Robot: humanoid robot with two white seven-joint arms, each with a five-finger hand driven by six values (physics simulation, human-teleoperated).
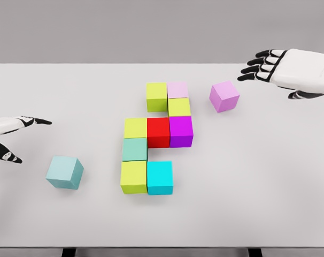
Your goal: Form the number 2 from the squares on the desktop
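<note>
Head view: the right hand [269, 67] hangs over the far right part of the white table [269, 187], fingers spread loosely and pointing left, holding nothing. Just below and left of its fingertips sits a loose lilac cube [224, 96], apart from the hand and turned slightly askew; a narrow strip of bare table separates it from the cluster further left.

That cluster lies well to the lower left of the right hand. Its top row is a lime cube [156, 96] touching a pale pink cube [178, 90]. Under the pink one sits a second lime cube [179, 107]. The middle row runs from a third lime cube [135, 128] through a red cube [158, 131] to a magenta cube [180, 130], all flush. Below the row's left end comes a teal-green cube [135, 149], then a fourth lime cube [133, 176] with a cyan cube [160, 177] touching its right side.

The left hand [12, 136] enters at the left edge, fingers open and extended, empty. A loose pale blue cube [64, 172] rests below and to the right of it, near but untouched, standing apart from the cluster with clear table between.

Broad bare table lies right of the cluster and along the near edge
</note>
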